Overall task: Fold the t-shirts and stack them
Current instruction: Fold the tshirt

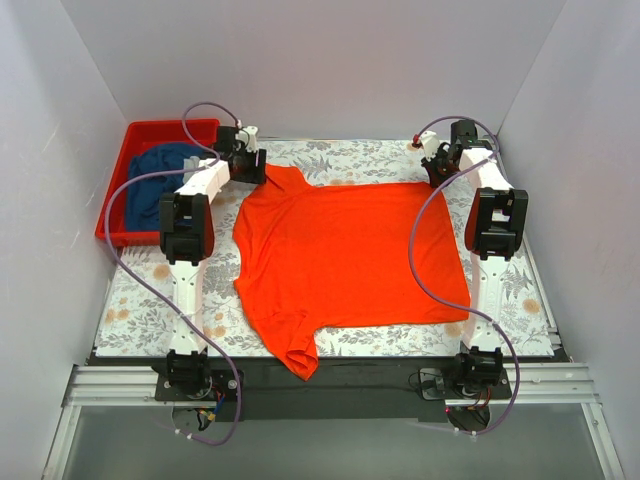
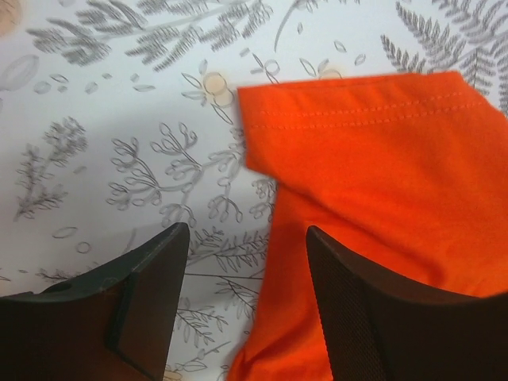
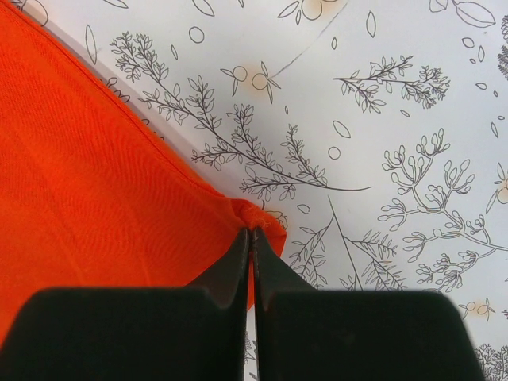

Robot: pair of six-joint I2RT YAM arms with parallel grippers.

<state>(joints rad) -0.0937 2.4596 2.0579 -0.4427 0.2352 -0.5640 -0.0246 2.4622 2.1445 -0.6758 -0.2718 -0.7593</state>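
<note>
The orange-red t-shirt [image 1: 345,255] lies spread on the floral table, with one sleeve hanging over the near edge. My left gripper [image 1: 247,158] is open above its far left sleeve [image 2: 373,151]; one finger [image 2: 151,294] is over the table and the other over the cloth. My right gripper [image 1: 437,163] is shut on the shirt's far right corner [image 3: 258,218], which is pinched and bunched at the fingertips [image 3: 252,238]. The dark blue t-shirt [image 1: 160,185] lies crumpled in the red bin.
The red plastic bin [image 1: 135,140] stands at the far left, on the floral tablecloth [image 1: 140,300]. White walls close in the back and both sides. Purple cables loop over both arms.
</note>
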